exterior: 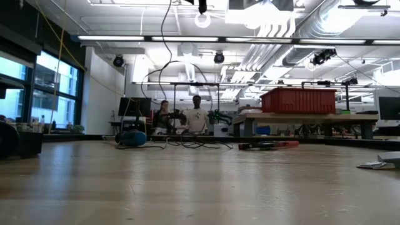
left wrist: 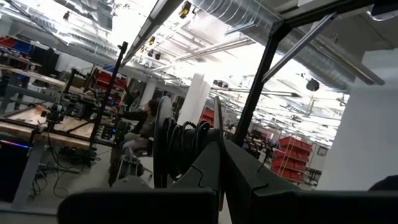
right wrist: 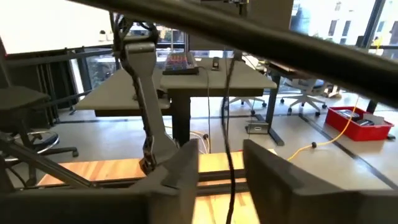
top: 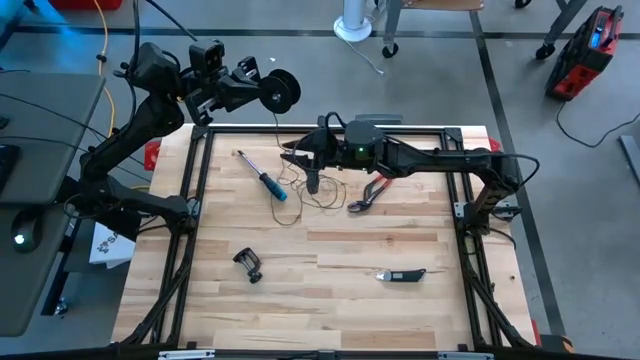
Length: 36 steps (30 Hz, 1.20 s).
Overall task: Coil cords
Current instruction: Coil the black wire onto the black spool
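Reel held up past the table's far left corner, cord trailing down to the table.

The left gripper (top: 262,92) was clamped on the reel (top: 283,91); the right gripper (top: 312,182) straddled the cord (right wrist: 227,124), fingers apart. A sharp pull could snap or tangle it.

A grey concrete floor (top: 440,70) surrounds the pale wooden table (top: 330,250), with a grey desk (top: 40,170) beside it and a white pillar base (top: 353,25) beyond. In the low view, a white ceiling carries ducts (exterior: 275,25) and strip lights (exterior: 125,38), tall windows (exterior: 37,94) line one wall, and a red crate (exterior: 299,100) sits on a workbench with two people (exterior: 187,117) seated far back. A desk with a keyboard (right wrist: 180,62) and office chairs (right wrist: 308,93) stand near bright windows
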{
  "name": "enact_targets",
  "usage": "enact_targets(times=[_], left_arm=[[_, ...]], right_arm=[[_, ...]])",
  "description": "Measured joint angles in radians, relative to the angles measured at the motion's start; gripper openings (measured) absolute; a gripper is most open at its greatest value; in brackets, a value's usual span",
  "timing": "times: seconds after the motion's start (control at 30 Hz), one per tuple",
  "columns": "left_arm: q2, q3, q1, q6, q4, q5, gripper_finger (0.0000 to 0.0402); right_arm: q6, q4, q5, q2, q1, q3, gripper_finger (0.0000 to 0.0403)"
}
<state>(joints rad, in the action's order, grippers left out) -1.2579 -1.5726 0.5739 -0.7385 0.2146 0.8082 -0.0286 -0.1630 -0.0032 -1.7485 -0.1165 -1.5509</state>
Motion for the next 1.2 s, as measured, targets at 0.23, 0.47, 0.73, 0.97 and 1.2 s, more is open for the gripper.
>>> enact_targets(times=[0.23,0.47,0.73,0.97,1.2], left_arm=[[0.000,0.000,0.000,0.000,0.000,-0.007,0.0000],[0.000,0.000,0.000,0.008,0.000,-0.010,0.0000],[0.000,0.000,0.000,0.010,0.000,-0.013,0.0000],[0.000,0.000,0.000,0.010,0.000,-0.014,0.0000],[0.000,0.000,0.000,0.010,0.000,-0.015,0.0000]], right_arm=[[-0.013,-0.011,0.012,0.000,0.001,0.000,0.0159],[0.005,-0.036,0.014,0.001,-0.001,0.000,0.0127],[0.003,-0.039,0.010,-0.010,-0.001,0.000,0.0075],[0.003,-0.045,0.010,-0.014,-0.001,0.000,0.0087],[0.003,-0.046,0.010,-0.014,-0.001,0.000,0.0071]])
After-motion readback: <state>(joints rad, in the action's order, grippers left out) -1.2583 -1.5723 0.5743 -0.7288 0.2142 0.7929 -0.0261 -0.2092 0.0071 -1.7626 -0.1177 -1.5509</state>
